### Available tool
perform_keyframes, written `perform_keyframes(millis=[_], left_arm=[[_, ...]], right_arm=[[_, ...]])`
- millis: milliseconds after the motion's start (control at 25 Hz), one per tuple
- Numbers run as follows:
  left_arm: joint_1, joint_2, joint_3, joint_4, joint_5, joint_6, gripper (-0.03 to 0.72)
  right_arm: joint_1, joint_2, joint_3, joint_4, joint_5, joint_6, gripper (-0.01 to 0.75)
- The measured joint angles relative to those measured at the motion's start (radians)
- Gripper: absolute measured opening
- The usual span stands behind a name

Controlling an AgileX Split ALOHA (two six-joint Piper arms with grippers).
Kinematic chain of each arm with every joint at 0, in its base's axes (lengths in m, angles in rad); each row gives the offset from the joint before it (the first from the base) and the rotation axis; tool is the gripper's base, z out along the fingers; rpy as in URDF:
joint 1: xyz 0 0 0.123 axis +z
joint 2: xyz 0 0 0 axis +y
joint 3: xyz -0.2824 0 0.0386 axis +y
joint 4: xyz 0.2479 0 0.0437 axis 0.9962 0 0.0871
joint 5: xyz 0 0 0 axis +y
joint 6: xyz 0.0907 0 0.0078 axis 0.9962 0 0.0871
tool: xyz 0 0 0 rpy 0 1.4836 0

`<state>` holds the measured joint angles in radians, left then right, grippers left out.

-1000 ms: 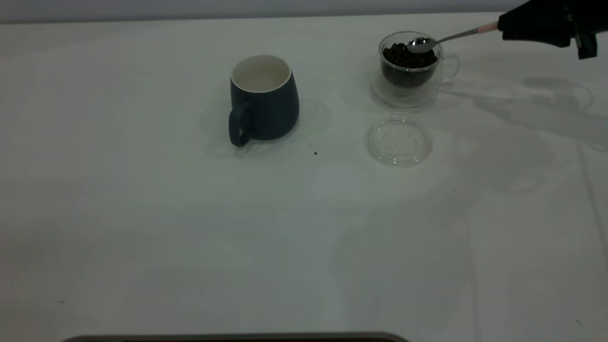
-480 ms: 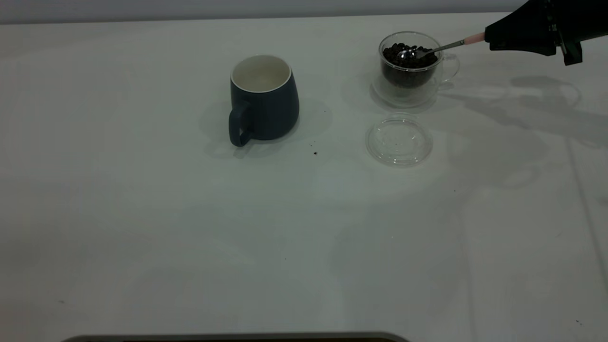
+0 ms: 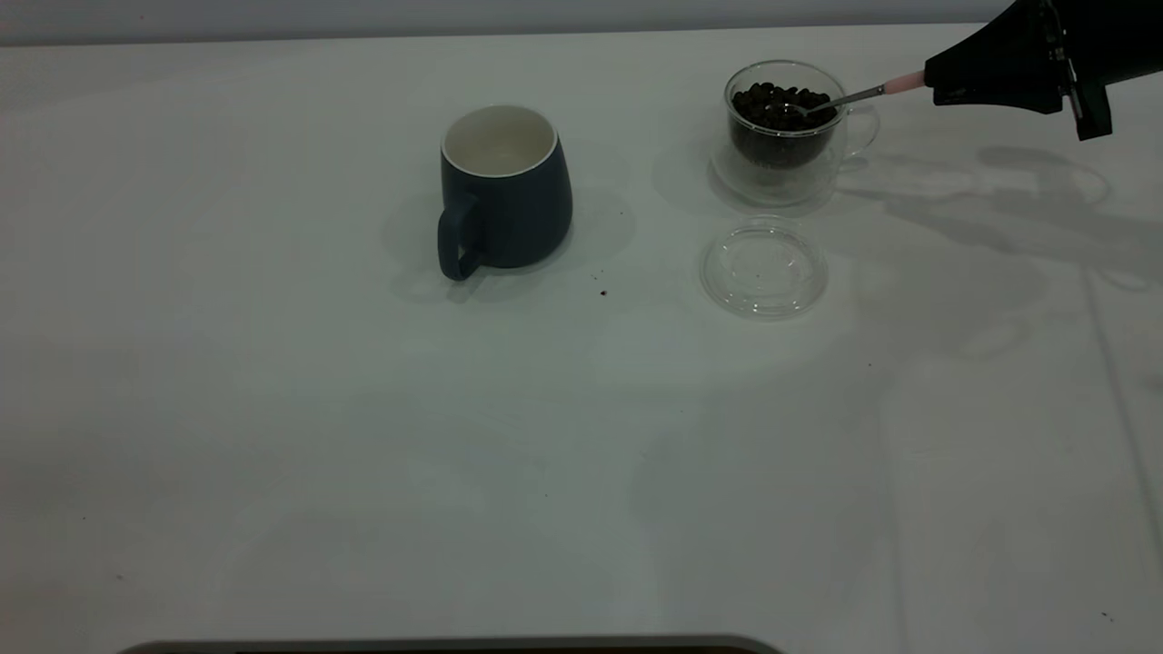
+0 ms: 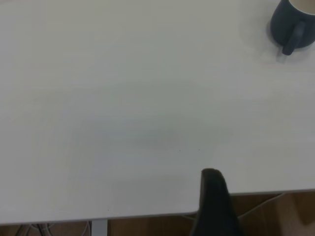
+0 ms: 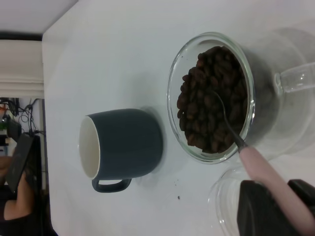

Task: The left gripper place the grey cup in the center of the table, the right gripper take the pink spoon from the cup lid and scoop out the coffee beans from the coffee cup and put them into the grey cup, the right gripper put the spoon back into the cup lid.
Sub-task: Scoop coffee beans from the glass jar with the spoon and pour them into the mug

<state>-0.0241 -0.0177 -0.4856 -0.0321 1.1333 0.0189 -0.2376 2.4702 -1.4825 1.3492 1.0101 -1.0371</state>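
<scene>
The grey cup [image 3: 505, 186] [image 5: 123, 143] stands upright and empty near the middle of the table [image 3: 363, 454], and also shows in the left wrist view [image 4: 293, 19]. To its right stands the coffee cup [image 3: 786, 136] [image 5: 211, 98], filled with coffee beans [image 3: 781, 102] [image 5: 209, 105]. My right gripper [image 3: 936, 80] [image 5: 283, 206] is shut on the pale handle of the pink spoon [image 3: 904, 82] [image 5: 266, 169]. The spoon slants down over the glass rim and its steel bowl is buried in the beans. The cup lid [image 3: 763, 270] [image 5: 224, 201] lies empty in front of the coffee cup. My left gripper [image 4: 215, 204] is parked at the table's edge, far from the grey cup.
A few dark specks lie on the table between the grey cup and the lid, one of them [image 3: 603, 292]. A dark strip runs along the table's near edge [image 3: 454, 647]. A person's arm [image 5: 17, 206] shows beyond the table's far side in the right wrist view.
My right gripper moved slightly left and tipped down. The spoon's bowl went from above the coffee cup's rim down into the beans. The grey cup and lid stayed put.
</scene>
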Motion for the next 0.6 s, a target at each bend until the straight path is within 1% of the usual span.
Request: perform_keyframes(millis=[320,600], left_arm=[[0.0,0.0,0.0,0.0,0.0,0.0,0.565],[0.0,0.0,0.0,0.0,0.0,0.0,0.565]], right_arm=[[-0.001,0.002,0.0,0.006,0.007,0.043,0.114],[-0.021,0.036,-0.004,0.053,0.055,0.07,0.114]])
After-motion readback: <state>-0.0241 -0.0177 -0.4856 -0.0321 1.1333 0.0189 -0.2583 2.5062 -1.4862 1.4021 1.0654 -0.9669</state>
